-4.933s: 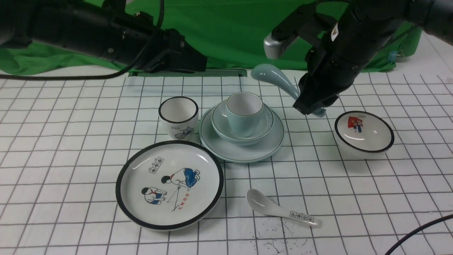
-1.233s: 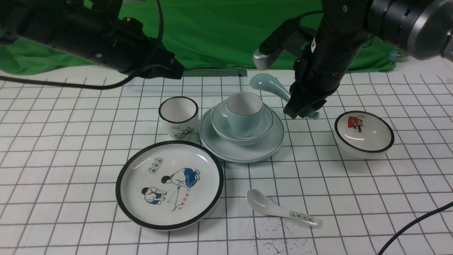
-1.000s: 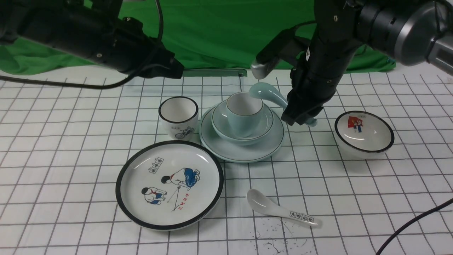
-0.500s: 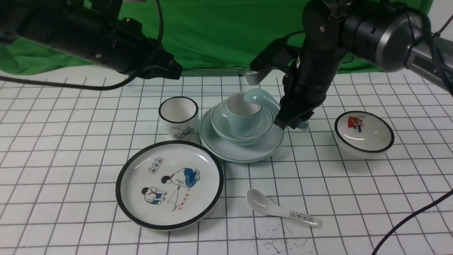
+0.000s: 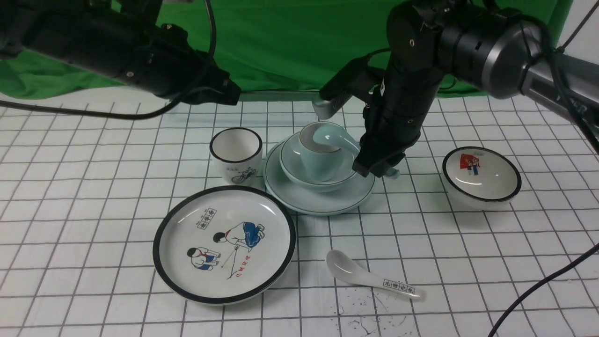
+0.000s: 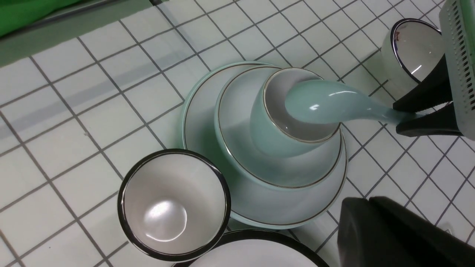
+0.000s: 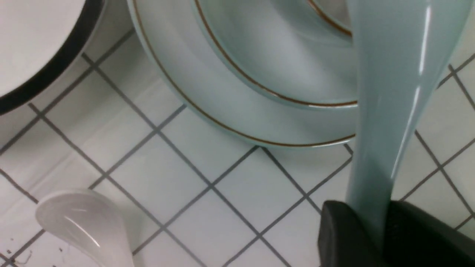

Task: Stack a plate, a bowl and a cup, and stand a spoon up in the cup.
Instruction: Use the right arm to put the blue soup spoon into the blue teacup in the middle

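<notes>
The pale blue-green plate [image 5: 323,201] lies mid-table with the bowl [image 5: 292,168] on it and the cup [image 5: 320,164] upright in the bowl. My right gripper [image 5: 374,169] is shut on the handle of the pale blue spoon [image 5: 334,138]. The spoon slants, and its scoop end hangs over the cup's mouth; I cannot tell if it touches. The left wrist view shows the spoon [image 6: 319,107] across the cup [image 6: 267,141] rim. My left gripper [image 6: 365,202] is shut and empty, raised at the back left of the stack.
A white black-rimmed cup [image 5: 235,154] stands just left of the stack. A large cartoon plate [image 5: 224,243] lies in front of it. A white picture bowl [image 5: 482,175] sits to the right, and a white spoon [image 5: 369,276] at the front. Green cloth [image 5: 290,42] hangs behind.
My right gripper has carried the spoon left and down, bringing its scoop end from behind and right of the cup to over the cup's mouth. The left arm has moved a little left and down, and its gripper has shut.
</notes>
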`<state>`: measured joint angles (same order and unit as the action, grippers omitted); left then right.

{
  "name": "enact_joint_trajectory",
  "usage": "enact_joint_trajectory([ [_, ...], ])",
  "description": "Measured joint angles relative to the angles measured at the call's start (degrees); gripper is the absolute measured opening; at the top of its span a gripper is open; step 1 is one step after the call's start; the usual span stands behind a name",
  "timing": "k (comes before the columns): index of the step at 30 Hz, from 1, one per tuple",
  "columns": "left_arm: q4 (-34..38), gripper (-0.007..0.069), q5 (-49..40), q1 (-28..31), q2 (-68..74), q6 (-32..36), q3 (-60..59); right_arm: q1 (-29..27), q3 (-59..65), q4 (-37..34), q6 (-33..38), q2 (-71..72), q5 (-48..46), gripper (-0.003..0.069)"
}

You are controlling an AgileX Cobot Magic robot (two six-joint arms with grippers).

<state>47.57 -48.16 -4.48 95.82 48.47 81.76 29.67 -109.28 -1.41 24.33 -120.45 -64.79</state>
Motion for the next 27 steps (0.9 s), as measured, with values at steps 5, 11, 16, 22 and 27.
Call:
enact_joint_trajectory([
  [5, -0.1, -0.0030, 0.0, 0.0, 0.0, 0.0, 0.0, 0.0, 0.0, 0.0, 0.0, 0.0, 0.9, 0.0179],
  [11, -0.2, -0.0030, 0.0, 0.0, 0.0, -0.1, 0.0, 0.0, 0.0, 0.0, 0.0, 0.0, 1.4, 0.0179],
  [16, -0.2, -0.0030, 0.0, 0.0, 0.0, -0.1, 0.0, 0.0, 0.0, 0.0, 0.0, 0.0, 1.4, 0.0179],
  [22, -0.2, -0.0030, 0.0, 0.0, 0.0, -0.1, 0.0, 0.0, 0.0, 0.0, 0.0, 0.0, 0.2, 0.0179],
  [27, -0.2, -0.0030, 0.0, 0.0, 0.0, -0.1, 0.0, 0.0, 0.0, 0.0, 0.0, 0.0, 0.1, 0.0179],
])
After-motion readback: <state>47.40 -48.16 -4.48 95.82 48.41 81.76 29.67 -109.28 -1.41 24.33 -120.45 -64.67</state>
